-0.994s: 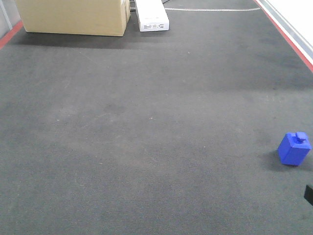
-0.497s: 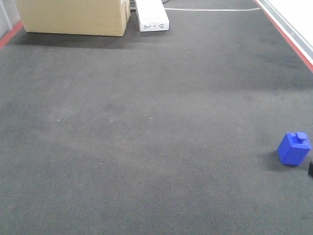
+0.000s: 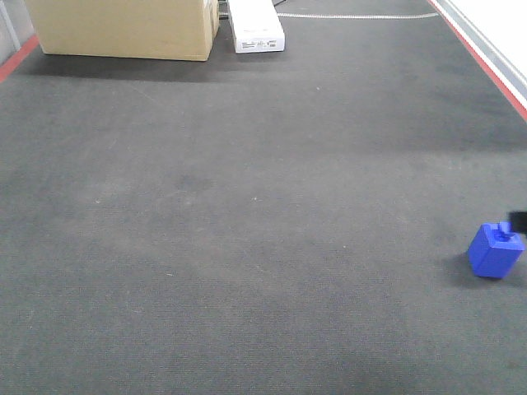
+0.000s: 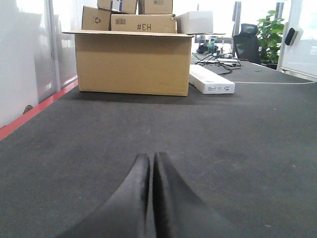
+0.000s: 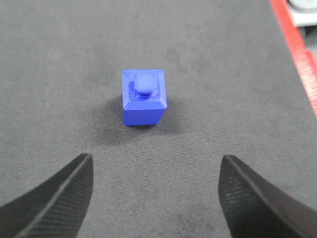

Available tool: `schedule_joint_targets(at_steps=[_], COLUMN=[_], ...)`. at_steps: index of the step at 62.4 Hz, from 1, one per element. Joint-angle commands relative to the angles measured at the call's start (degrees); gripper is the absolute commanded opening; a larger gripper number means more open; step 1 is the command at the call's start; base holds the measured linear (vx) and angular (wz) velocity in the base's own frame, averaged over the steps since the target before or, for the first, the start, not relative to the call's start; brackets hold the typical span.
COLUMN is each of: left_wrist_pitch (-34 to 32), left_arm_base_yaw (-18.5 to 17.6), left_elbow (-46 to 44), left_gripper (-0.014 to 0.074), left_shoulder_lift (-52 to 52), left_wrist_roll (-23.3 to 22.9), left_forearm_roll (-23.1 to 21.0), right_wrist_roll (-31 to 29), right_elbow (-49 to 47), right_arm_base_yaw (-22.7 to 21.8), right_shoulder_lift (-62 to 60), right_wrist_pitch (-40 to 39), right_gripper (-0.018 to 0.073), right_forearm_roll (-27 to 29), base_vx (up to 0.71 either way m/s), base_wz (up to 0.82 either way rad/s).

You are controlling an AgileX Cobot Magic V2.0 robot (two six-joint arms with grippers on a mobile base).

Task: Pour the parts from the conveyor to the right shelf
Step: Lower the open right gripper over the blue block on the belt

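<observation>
A small blue block-shaped part (image 3: 495,249) with a raised stud on top stands on the dark grey belt at the right edge of the front view. It also shows in the right wrist view (image 5: 143,97), upright, ahead of my right gripper (image 5: 156,166). That gripper is open wide and empty, its fingertips (image 5: 81,171) short of the part. A dark tip of it (image 3: 519,220) shows just above the part in the front view. My left gripper (image 4: 151,159) is shut and empty, low over the belt. No shelf is in view.
A large cardboard box (image 3: 123,29) and a flat white box (image 3: 257,26) stand at the belt's far end; both show in the left wrist view (image 4: 132,62). A red edge strip (image 3: 486,62) runs along the right side, another (image 4: 29,113) along the left.
The dark tip of my right gripper has moved up the right edge of the front view, from below the blue part to just above it. The part has not moved.
</observation>
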Motion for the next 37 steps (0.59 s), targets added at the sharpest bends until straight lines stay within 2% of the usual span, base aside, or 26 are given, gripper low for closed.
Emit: schedule_joint_targets(at_steps=[1,15,19,24,30,34,37], left_wrist_pitch=[-4.38,-4.38,-4.38,-4.38,-4.38,-4.38,-4.38], left_arm_base_yaw=[0.12,0.12,0.12,0.12,0.12,0.12,0.12], left_elbow=[1.74,1.74,1.74,1.74,1.74,1.74,1.74], left_gripper=[-0.0006,-0.0006,-0.0006,-0.0006,-0.0006,-0.0006,-0.0006], left_shoulder_lift=[-0.78,-0.78,-0.78,-0.78,-0.78,-0.78,-0.78], left_wrist_roll=[-0.44,-0.44,-0.44,-0.44,-0.44,-0.44,-0.44], left_forearm_roll=[-0.14,-0.14,-0.14,-0.14,-0.14,-0.14,-0.14], right_wrist_roll=[-1.14,-5.29,-7.88,-12.40,-18.00,-21.68,-22.93], right_elbow=[-4.80,-16.97,-20.33,-22.60,-23.89,-23.89,-23.89], right_arm_base_yaw=[-0.22,-0.32,-1.88,-4.75,-10.71,-13.18,-13.73], right_shoulder_lift=[4.80,17.30,19.82,22.17,24.32,25.62,26.84], right_wrist_pitch=[-0.54,6.18,7.22,7.34,7.10,7.50,8.11], right_gripper=[0.0520,0.0520,0.0520,0.0520,0.0519,0.0518,0.0518], right_forearm_roll=[-1.14,0.55,4.01,11.37,20.59,23.65,23.40], base_vx=[0.00,0.00,0.00,0.00,0.00,0.00,0.00], base_wz=[0.00,0.00,0.00,0.00,0.00,0.00,0.00])
